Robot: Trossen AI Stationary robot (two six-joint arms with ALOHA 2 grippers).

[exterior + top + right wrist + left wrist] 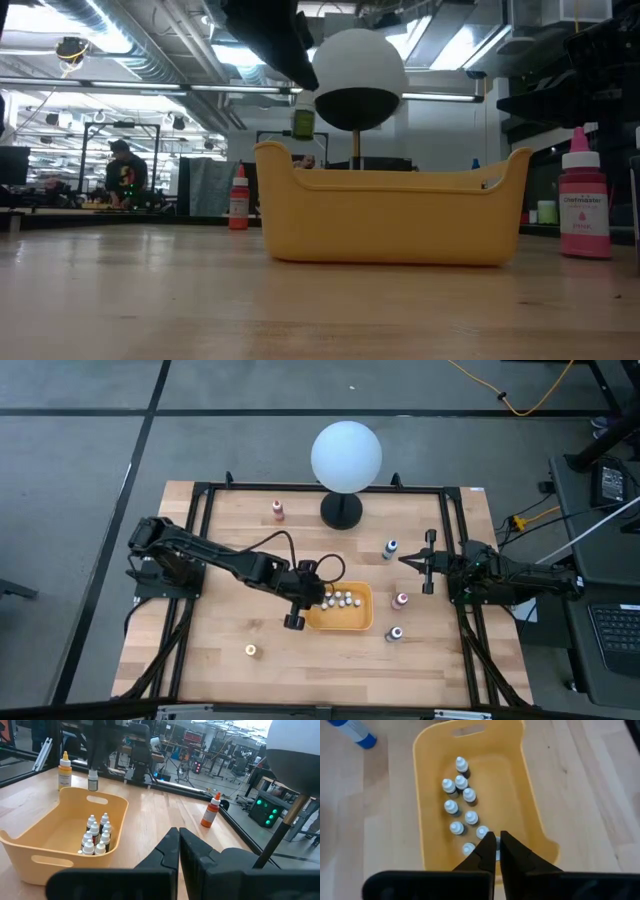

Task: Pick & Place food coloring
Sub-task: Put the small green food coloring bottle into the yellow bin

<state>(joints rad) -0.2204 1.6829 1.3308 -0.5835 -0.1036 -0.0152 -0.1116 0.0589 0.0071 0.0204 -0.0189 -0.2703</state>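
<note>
Where the yellow bin (pixel 530 810) holds white-capped food coloring bottles (pixel 461 800) clustered upright, left gripper (pixel 495 845) hovers shut on a small white-capped bottle; right gripper (pixel 175 845) waits shut, empty, near the table's right edge.

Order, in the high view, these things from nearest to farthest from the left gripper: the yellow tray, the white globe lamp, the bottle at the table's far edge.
Measured from the left gripper:
1. Yellow tray, right beside it.
2. White globe lamp, toward the far middle.
3. Bottle at the far edge: too close to the lamp's base to rank apart.

Partly legible label on the pink bottle
</note>
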